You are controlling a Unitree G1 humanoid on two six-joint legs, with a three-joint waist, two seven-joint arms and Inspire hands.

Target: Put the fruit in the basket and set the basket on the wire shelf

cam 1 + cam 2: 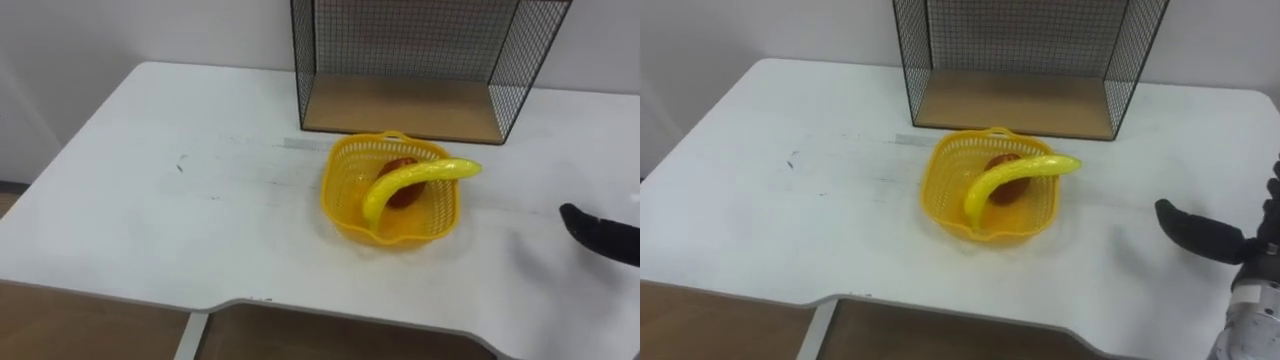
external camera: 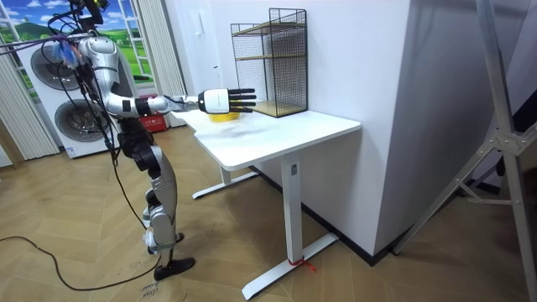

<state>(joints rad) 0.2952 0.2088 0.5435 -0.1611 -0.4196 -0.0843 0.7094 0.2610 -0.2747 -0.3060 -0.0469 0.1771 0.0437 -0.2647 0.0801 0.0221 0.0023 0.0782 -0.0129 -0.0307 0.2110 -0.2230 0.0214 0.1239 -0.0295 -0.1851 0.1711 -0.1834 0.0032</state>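
**Item: basket** (image 1: 338, 190). Yellow plastic mesh with an open top. It sits at centre frame in the eye views, on the white table (image 1: 150, 200), just below the mouth of the wire shelf (image 1: 400, 108) and apart from it.

**Contents:** a banana (image 1: 415, 178) lies slantwise across the top, its upper end resting on the rim at the right and poking past it. A red fruit (image 1: 407, 198) sits in the bottom, half covered by the banana. No fruit lies loose on the table, so the loading step looks done. Setting the basket on the shelf is not yet done.

**Handling, as judged:** light, with thin walls likely to flex under a squeeze. The load is uneven and the banana is perched rather than seated, so it is liable to slide off if the basket tips. The best hold is probably the rim at the small lug on the far edge or its opposite, carried level. The fruit looks like hard plastic and is unlikely to bruise.

**Right hand** (image 1: 1205, 238). It enters at the lower right of the eye views, a dark thumb pointing left, well apart from the basket and holding nothing. In the room view the hand (image 2: 220, 101) hovers over the table on an outstretched, near-level arm with its fingers straight and spread. The robot stands upright at the table's long front side, at the room view's left.

**Shelf:** black wire cage with a wooden floor, lower bay open toward the basket.
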